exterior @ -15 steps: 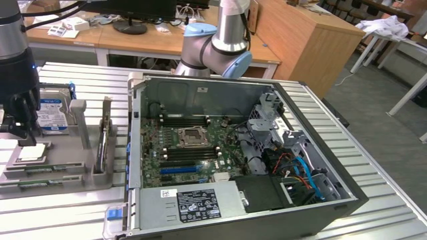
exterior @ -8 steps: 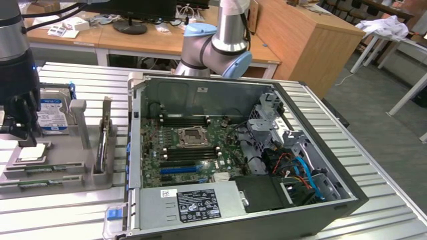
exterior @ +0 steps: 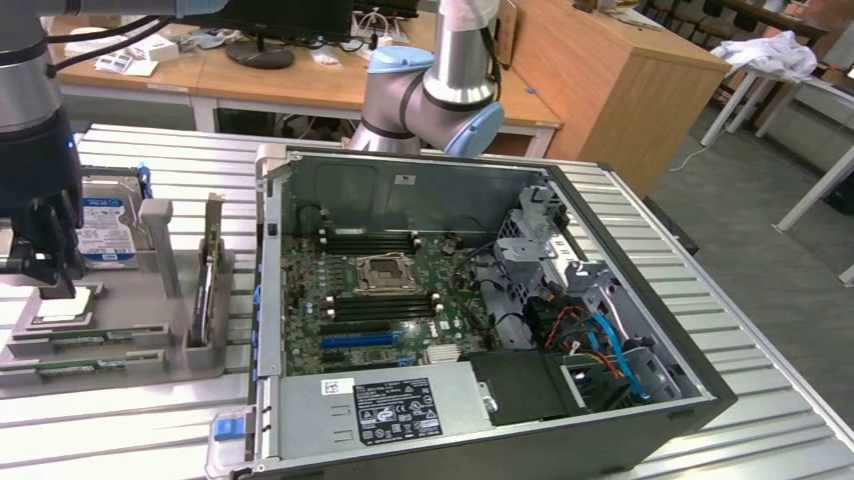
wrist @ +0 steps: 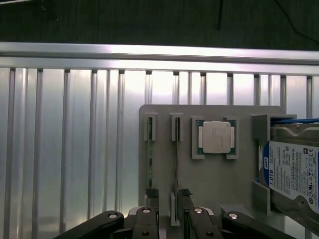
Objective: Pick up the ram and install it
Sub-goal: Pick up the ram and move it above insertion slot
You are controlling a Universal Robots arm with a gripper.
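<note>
Green slim ram (wrist: 149, 159) stands edgewise in flat grey holder (wrist: 214, 179)

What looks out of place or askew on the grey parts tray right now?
Nothing stands out. Both slim green ram sticks stand straight in their slots on the grey tray, and the square silver processor chip sits level in its holder.

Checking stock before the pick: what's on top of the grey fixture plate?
Two ram sticks stand on edge in slots, a CPU sits in its cradle, a hard drive in the end bracket. The open hand covers the sticks' ends beneath it and that plate edge.
</note>
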